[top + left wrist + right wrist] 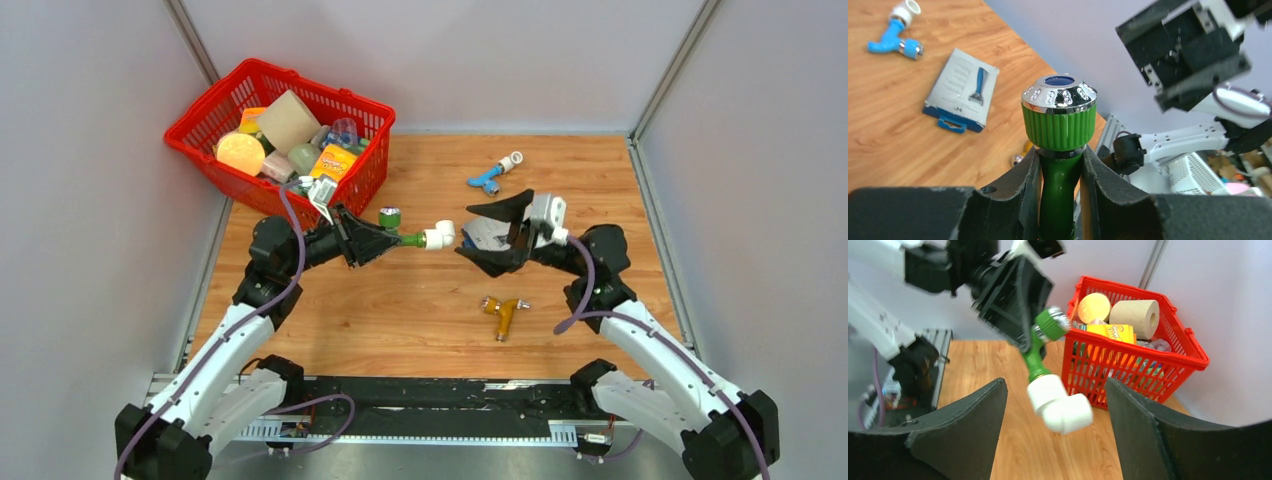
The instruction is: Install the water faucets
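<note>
- The left gripper (1060, 162) is clenching the green faucet (1059, 120) by its neck, just under the ribbed knob, and is holding it above the table, at the middle.
- A white elbow fitting (1058, 402) is sitting on the faucet's far end. I am judging this pair as joined, but I cannot tell how tight it is.
- The right gripper (466, 231) is facing that elbow with its fingers spread wide and grasping nothing. The elbow is hanging just beside the fingertips, apparently not touching them.
- The blue faucet (488, 180) is lying near the back of the table and is also carrying a white piece on one end, so it looks done to me.
- The orange faucet (502, 312) is lying alone on the wood, nearer to me, with no fitting on it. I am judging this one as the work remaining.
- A flat grey razor packet (962, 90) is lying under the right gripper, and I am taking care not to drag it.
- The red basket (355, 195) full of goods is standing at the back left, close behind the left arm, limiting my room there.
</note>
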Motion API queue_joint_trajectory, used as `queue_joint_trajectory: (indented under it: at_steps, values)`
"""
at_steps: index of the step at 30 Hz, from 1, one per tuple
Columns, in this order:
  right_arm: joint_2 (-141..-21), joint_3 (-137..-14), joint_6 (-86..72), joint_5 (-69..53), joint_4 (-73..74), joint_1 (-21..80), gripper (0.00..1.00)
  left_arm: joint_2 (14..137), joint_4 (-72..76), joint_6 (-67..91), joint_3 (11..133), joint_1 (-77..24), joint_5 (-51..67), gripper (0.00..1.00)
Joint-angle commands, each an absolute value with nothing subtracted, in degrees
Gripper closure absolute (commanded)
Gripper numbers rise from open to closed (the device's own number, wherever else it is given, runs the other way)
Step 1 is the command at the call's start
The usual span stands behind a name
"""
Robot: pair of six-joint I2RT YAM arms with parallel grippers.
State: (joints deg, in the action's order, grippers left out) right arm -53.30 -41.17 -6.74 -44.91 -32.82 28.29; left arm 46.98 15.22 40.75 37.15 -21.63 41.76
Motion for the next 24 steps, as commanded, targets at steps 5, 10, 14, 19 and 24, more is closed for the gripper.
queue_joint_trajectory:
  at_steps: [5, 10, 14, 19, 24]
  values:
    - [-47.46, -33.66, 27.93, -43.86, -33.59, 36.73, 0.2, 52.03, 23.03, 55.1, 42.89, -21.09, 47.81, 1.0]
    - [-47.9, -34.19, 35.67, -44.39, -30.85, 38.32, 0.19, 53.87, 23.56, 59.41, 44.21, -20.83, 51.85, 1.0]
    - [-48.25, -34.71, 41.04, -43.34, -28.48, 39.81, 0.18, 54.32, 23.38, 60.73, 44.82, -20.83, 53.17, 1.0]
    - [-49.39, -35.51, 46.04, -40.0, -26.63, 42.36, 0.18, 54.32, 23.47, 62.22, 45.79, -20.83, 54.93, 1.0]
    - [-51.85, -36.47, 49.39, -37.53, -25.93, 44.64, 0.2, 54.14, 23.47, 63.46, 46.23, -20.83, 55.72, 1.0]
